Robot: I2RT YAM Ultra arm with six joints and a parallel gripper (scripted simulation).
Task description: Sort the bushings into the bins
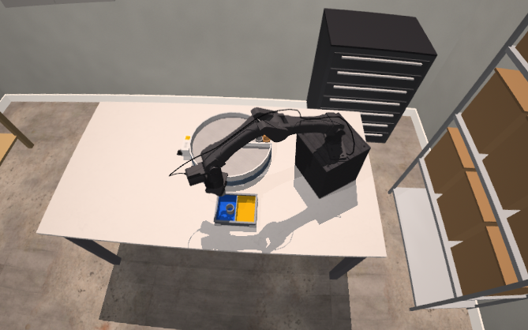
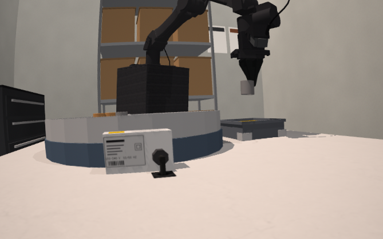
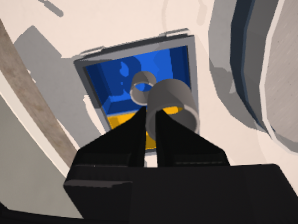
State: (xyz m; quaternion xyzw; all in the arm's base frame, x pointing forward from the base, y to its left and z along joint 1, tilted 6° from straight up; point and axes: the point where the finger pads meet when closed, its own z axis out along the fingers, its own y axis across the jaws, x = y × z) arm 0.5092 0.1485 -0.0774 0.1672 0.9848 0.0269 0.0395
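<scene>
Two steel bushings: one (image 3: 174,99) pinched in gripper (image 3: 152,123), one (image 1: 230,208) in blue bin (image 1: 221,206) near front edge. Bronze bushings (image 2: 103,114) on turntable (image 2: 133,124): exterior view only.

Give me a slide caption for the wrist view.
Claw grips a steel bushing above the blue bin.

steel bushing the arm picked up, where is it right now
The steel bushing hangs pinched in the gripper, in the air above the bin tray, just beyond the turntable rim in the exterior view.
</scene>
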